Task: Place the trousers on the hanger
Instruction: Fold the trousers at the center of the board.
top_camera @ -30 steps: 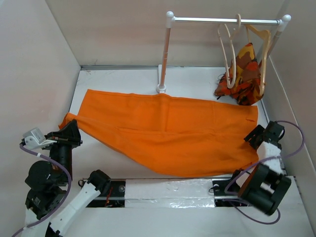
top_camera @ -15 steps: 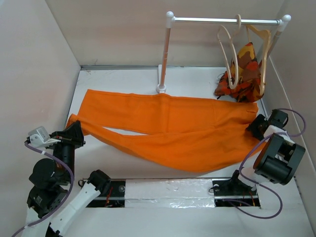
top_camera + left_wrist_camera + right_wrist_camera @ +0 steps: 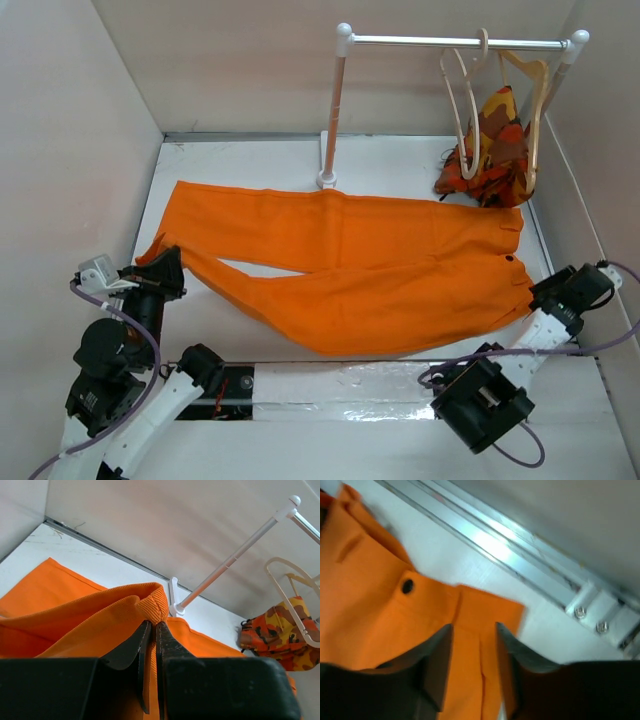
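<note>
The bright-orange trousers [image 3: 350, 265] lie spread across the table, legs running left and waistband at the right. My left gripper [image 3: 170, 265] is at the near-left end, shut on the hem of one leg [image 3: 154, 605], which bunches up above the closed jaws [image 3: 152, 626]. My right gripper [image 3: 538, 295] hovers at the near-right waistband corner [image 3: 485, 615], its jaws apart with orange cloth showing between them; this view is blurred. The cream hanger [image 3: 453, 100] hangs by its hook on the rail at the back right.
A white rail stand [image 3: 333, 110] rises behind the trousers. A tan wooden hanger [image 3: 538, 100] and a patterned orange-brown garment [image 3: 495, 150] hang beside the cream one. Walls close in on both sides. A metal rail [image 3: 340, 385] runs along the near edge.
The right gripper has risen a little at the waistband end, its jaws narrowing. The trousers have settled flat with the legs parted. The left gripper shifted slightly right, still holding the hem.
</note>
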{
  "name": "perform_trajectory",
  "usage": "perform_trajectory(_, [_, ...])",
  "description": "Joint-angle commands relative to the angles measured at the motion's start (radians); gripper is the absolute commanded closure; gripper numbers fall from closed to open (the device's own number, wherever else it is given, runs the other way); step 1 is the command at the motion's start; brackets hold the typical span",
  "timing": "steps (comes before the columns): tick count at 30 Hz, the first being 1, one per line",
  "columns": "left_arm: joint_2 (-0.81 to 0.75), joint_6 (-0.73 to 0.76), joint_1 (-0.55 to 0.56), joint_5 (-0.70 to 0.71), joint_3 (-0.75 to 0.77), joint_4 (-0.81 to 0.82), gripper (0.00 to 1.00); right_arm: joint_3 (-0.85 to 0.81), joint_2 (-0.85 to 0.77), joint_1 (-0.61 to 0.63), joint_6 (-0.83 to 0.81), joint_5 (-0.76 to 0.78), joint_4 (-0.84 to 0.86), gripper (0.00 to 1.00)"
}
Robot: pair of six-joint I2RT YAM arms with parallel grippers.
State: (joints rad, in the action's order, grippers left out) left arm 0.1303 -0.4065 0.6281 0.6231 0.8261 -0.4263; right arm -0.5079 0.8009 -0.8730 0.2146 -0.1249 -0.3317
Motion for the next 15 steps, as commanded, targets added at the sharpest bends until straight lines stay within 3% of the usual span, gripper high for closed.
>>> perform_trajectory(1, [-0.035, -0.008, 0.004, -0.045, 0.007, 0.100, 1.00, 0.078, -0.035, -0.064, 0.048, 0.016, -0.110, 0.59])
perform_trajectory(9, [-0.063, -0.003, 0.004, -0.049, 0.002, 0.100, 1.00, 0.071, 0.116, -0.095, 0.065, 0.038, -0.055, 0.41])
perform_trajectory(15, [-0.057, 0.001, 0.004, -0.013, 0.005, 0.098, 1.00, 0.063, 0.208, -0.095, 0.066, 0.004, 0.020, 0.41])
